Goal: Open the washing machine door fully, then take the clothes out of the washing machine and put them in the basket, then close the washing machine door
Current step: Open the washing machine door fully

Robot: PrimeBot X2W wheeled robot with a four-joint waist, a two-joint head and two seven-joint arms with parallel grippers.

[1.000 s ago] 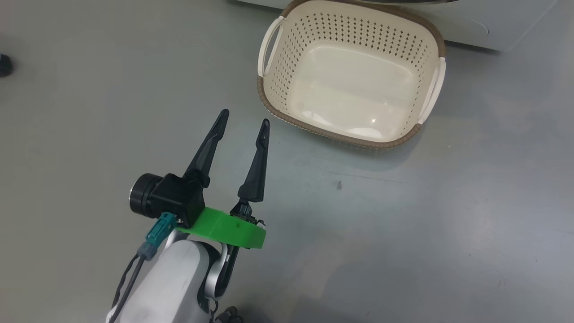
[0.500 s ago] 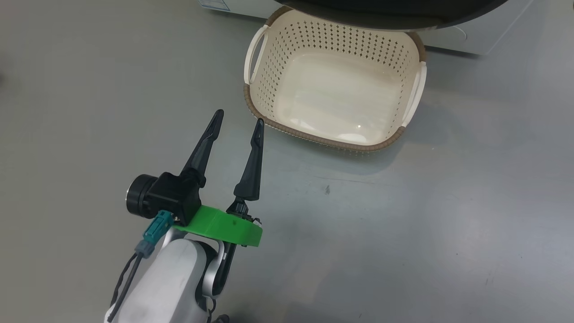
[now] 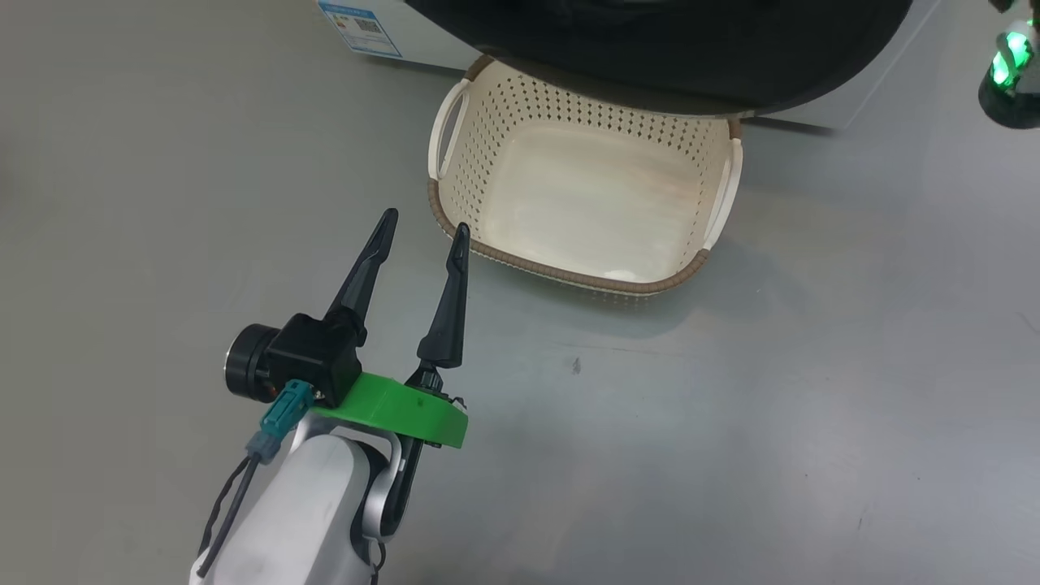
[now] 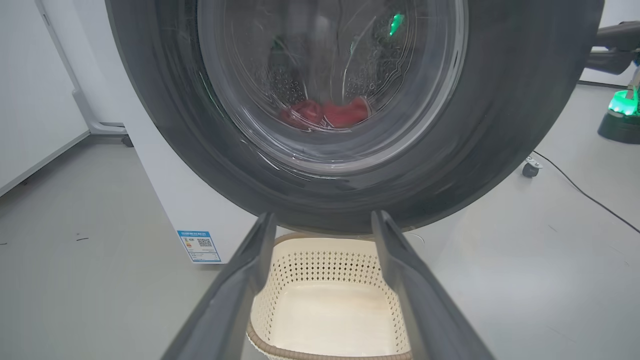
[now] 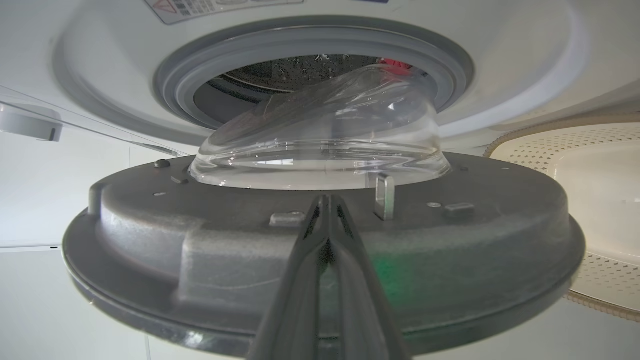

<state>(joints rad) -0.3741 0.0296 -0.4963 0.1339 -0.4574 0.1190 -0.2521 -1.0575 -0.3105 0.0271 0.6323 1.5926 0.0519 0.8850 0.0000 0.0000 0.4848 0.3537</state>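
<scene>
Left gripper: jaws spread wide, nothing between them. It hangs over bare grey floor, fingertips pointing at the near left corner of the basket, just short of the brown rim and not touching it.

Right gripper: fingers pressed flat together, gripping nothing. The tips lie against or just off the grey inner face of the washing machine door, beside a small metal latch hook; contact cannot be judged.

The door stands part open. In the right wrist view its clear glass bowl sits clear of the grey gasket and the drum mouth shows behind it. In the head view the black frame overhangs the far edge of the basket.

The basket sits on the floor directly in front of the washing machine, upright, nothing in it.

Clothes: a red heap low in the drum, seen through the door glass from the left wrist.

Blue sticker low on the machine's front, left of the basket. The green-lit part off to the right is the right arm's wrist, raised at the door; a dark cable trails across the floor.
</scene>
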